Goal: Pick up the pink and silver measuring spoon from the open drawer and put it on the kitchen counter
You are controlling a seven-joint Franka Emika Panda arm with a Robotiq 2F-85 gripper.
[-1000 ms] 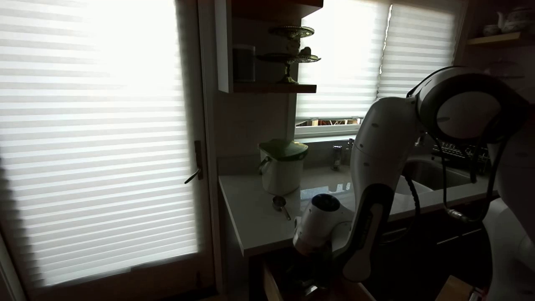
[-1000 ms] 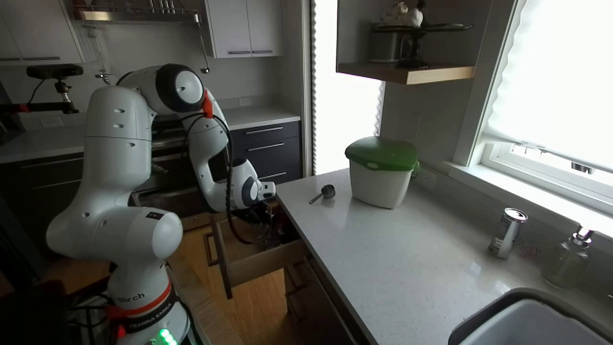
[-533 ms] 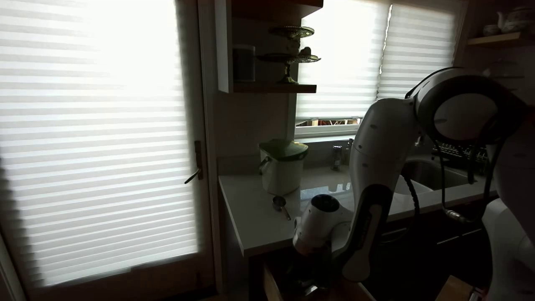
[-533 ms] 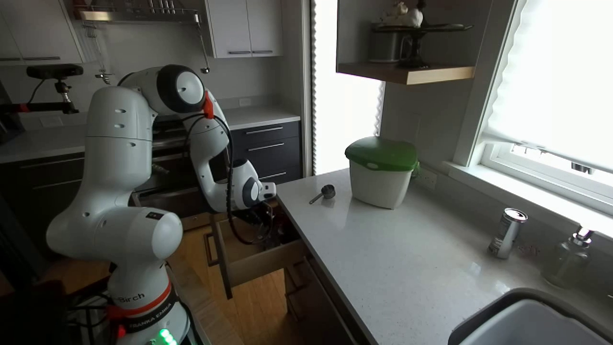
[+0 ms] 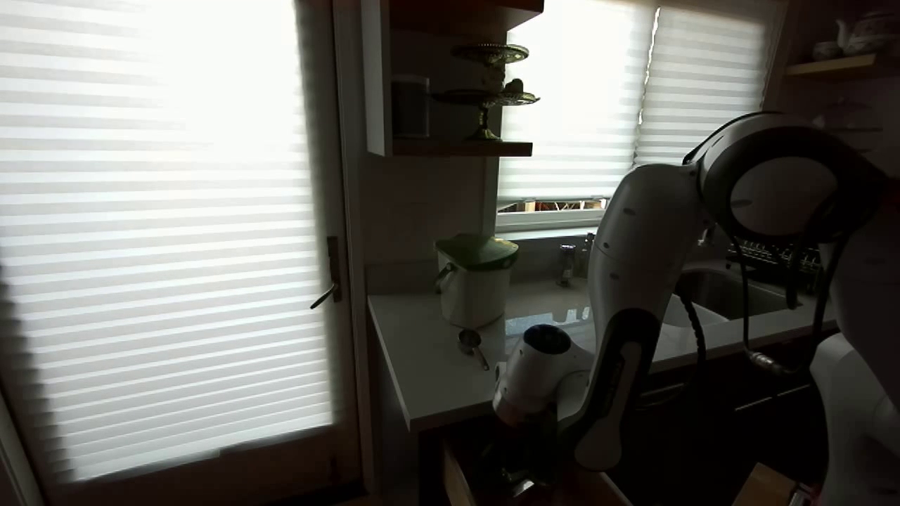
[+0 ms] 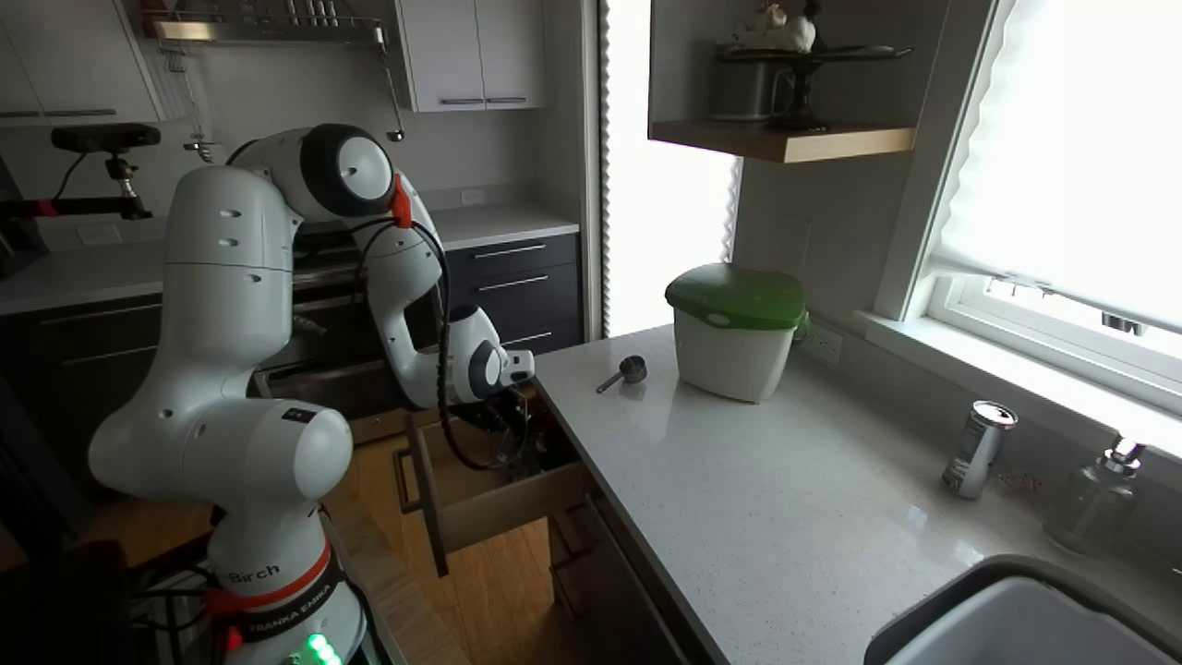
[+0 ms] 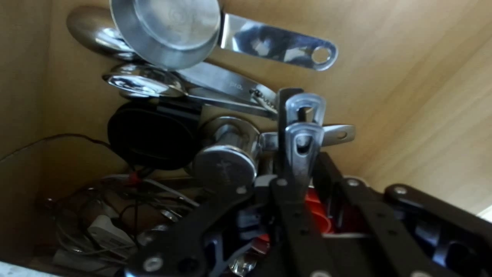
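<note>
Arm (image 6: 226, 277) shifted only faintly over the last half second; measuring spoon (image 6: 630, 371) left unmoved on the counter (image 6: 739, 499)

Inside the pulled-out drawer (image 6: 512, 506), the gripper (image 7: 307, 154) is lost in shadow in one exterior view, and crossed by one looping cable (image 6: 442, 369) in the other; in the wrist view two silvery handle ends (image 7: 301, 156), one partly covered by the other, are seen at its fingers (image 7: 326, 173), and these are clasped on the handles; at least two red rims (image 7: 319, 215) are glimpsed between the linkages (image 7: 365, 207), and whether they are joined to the handles, as the pink and silver measuring spoon, is hidden.

Farther left in the drawer, one metal measuring cup (image 7: 173, 27) is cut off at the far edge of view; two shiny rounded bowls (image 7: 138, 80) are partly covered by it; one black oval thing (image 7: 152, 138) is too dark to be named; the wires (image 7: 165, 186) at the near left are too tangled to be counted.

On the counter, in an exterior view, one measuring spoon is seen just left of one green-lidded bin (image 6: 734, 337); one can (image 6: 979, 453) and one clear bottle (image 6: 1090, 508) are stood at the right; one grey tub (image 6: 1016, 619) is cut off at the near right.
</note>
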